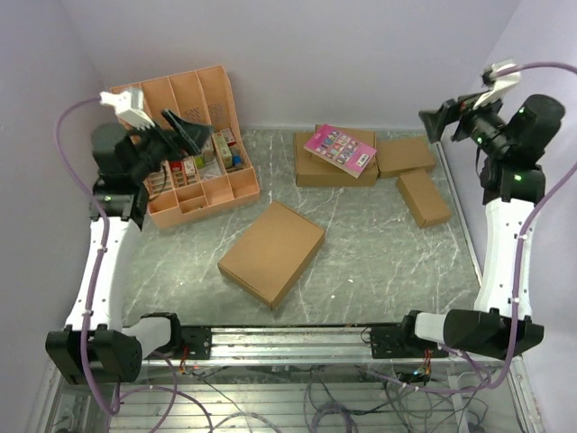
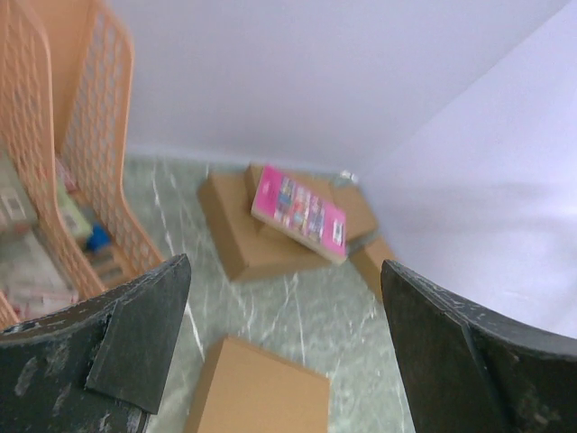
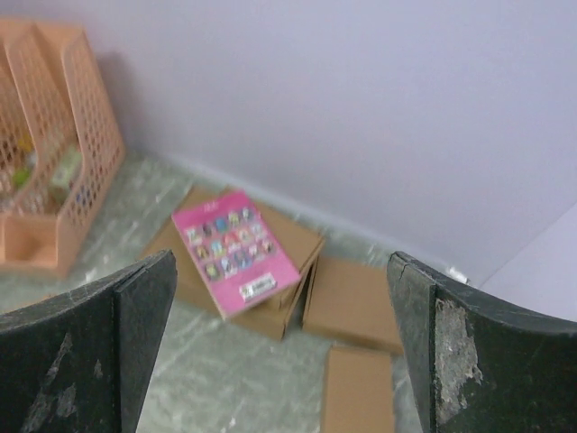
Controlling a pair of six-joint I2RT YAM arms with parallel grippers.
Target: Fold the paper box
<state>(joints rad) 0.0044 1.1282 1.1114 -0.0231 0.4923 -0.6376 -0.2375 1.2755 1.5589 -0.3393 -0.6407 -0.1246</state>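
The paper box [image 1: 272,252] lies flat and closed on the marble table, near the middle, turned at an angle. It also shows at the bottom of the left wrist view [image 2: 261,392]. My left gripper [image 1: 191,135] is raised high over the orange tray at the back left, open and empty [image 2: 284,275]. My right gripper [image 1: 440,122] is raised high at the back right, open and empty [image 3: 279,266]. Neither gripper touches the box. The right wrist view does not show the paper box.
An orange-tan compartment tray [image 1: 243,185] with small items stands at the back left. A pink booklet [image 1: 340,150] lies on a brown box [image 1: 311,171] at the back. Two smaller brown boxes [image 1: 405,155] [image 1: 423,197] lie at the back right.
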